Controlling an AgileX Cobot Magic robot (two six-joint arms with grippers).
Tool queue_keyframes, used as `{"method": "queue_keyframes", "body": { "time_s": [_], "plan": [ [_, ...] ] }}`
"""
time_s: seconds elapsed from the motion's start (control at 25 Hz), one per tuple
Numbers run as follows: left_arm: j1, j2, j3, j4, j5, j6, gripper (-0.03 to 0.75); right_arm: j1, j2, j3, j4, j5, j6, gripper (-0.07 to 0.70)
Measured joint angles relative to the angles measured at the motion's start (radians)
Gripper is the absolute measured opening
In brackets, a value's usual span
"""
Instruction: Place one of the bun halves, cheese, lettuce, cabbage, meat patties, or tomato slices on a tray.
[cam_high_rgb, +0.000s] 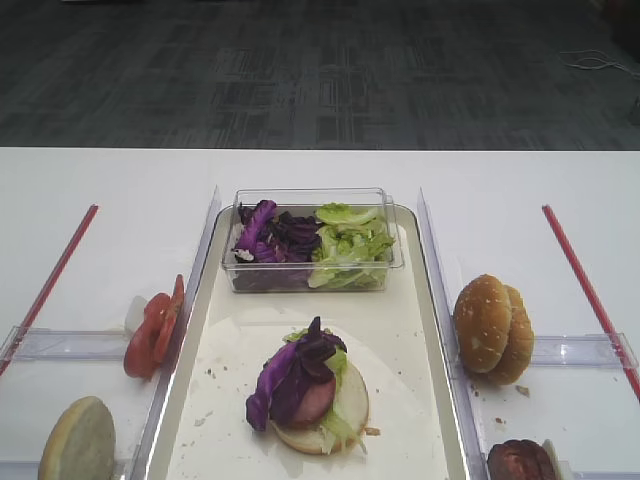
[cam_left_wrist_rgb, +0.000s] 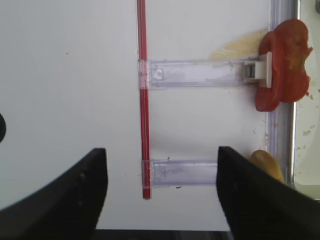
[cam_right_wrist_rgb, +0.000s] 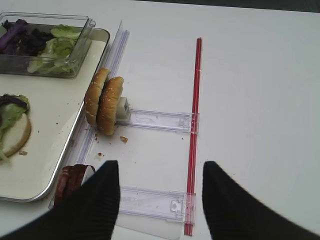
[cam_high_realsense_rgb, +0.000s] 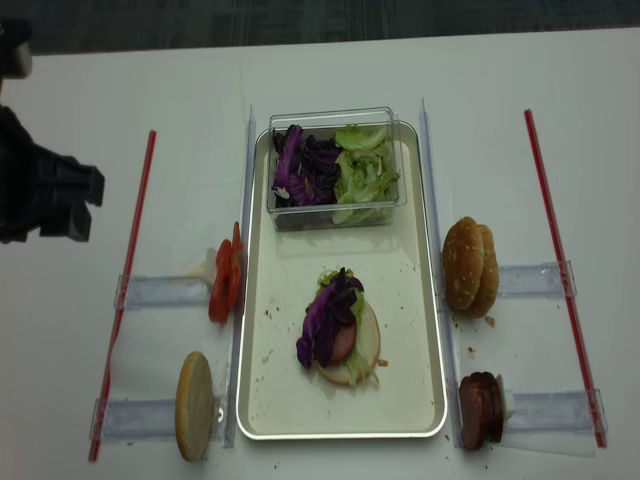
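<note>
Now cabbage (cam_high_rgb: 292, 374) atop stacked bun half on tray (cam_high_rgb: 420, 330), both pincers empty.

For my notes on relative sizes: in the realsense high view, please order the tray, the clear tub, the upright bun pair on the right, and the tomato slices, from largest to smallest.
1. tray
2. clear tub
3. bun pair
4. tomato slices

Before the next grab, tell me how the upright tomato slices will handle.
The tomato slices stand on edge against a clear holder, so they would probably topple if nudged. They look thin and wet: likely floppy, slippery, and easily torn, as one ragged edge suggests.
</note>
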Motion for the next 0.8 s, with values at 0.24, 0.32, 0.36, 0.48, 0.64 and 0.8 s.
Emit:
{"method": "queue_keyframes", "body": {
  "time_s": [0.24,0.32,0.36,0.48,0.64,0.8],
  "plan": [
    [0.0,-0.138,0.072,0.0,0.002,0.0,0.467,-0.001,0.0,0.0,0.0,0.0,0.0,0.387],
    [0.0,-0.192,0.088,0.0,0.002,0.0,0.467,-0.001,0.0,0.0,0.0,0.0,0.0,0.387],
    [0.0,-0.215,0.101,0.0,0.004,0.0,0.467,-0.001,0.0,0.0,0.0,0.0,0.0,0.387],
    [0.0,-0.295,0.136,0.0,0.006,0.0,0.467,-0.001,0.0,0.0,0.0,0.0,0.0,0.387],
    [0.0,-0.409,0.185,0.0,0.01,0.0,0.467,-0.001,0.0,0.0,0.0,0.0,0.0,0.387],
    [0.0,-0.529,0.243,0.0,0.016,0.0,0.467,-0.001,0.0,0.0,0.0,0.0,0.0,0.387]
  ]
}}
